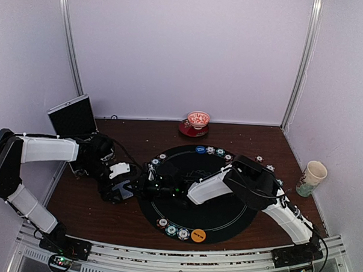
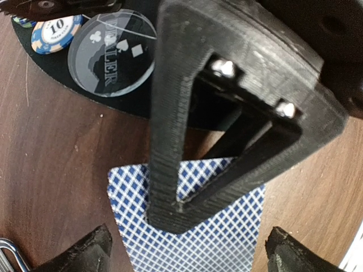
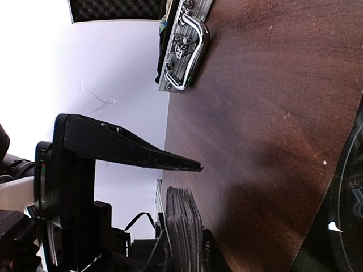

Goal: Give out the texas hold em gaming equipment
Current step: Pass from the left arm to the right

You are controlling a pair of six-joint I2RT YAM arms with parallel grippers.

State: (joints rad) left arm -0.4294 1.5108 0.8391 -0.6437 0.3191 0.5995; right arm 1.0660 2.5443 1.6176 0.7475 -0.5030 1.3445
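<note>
Fingers (image 2: 91,252) of the left gripper (image 2: 188,252) are standing wide apart, gripping nothing, one on each side of the grey-blue diamond-backed pack of playing cards (image 2: 227,232). The right gripper (image 3: 185,249) is closing on that pack; seen edge-on from the right wrist, the pack is sitting between its two fingers. The pack is hanging over bare wood just off the mat's 9 o'clock edge; whether it is touching the wood, cannot tell.

- The dark brown wooden table (image 1: 88,210) is carrying everything.
- The big round black mat with white lines (image 1: 220,219) is lying at its centre.
- The open aluminium case (image 1: 72,116) is standing at 10 o'clock.
- The paper cup (image 1: 312,176) is standing at 3 o'clock, well apart from the mat.
- The red-and-white bowl (image 1: 198,118) is sitting on its red saucer (image 1: 188,130) at 12 o'clock.
- The orange marker disc (image 1: 198,235) is lying at 6 o'clock, with stripe-edged chips (image 1: 171,229) just beside it.
- The blue marker disc (image 1: 200,149) is lying at 12 o'clock.
- The clear round dealer disc (image 2: 113,54) is lying on the mat's edge near the pack, with a chip marked 10 (image 2: 57,31) just beside it.
</note>
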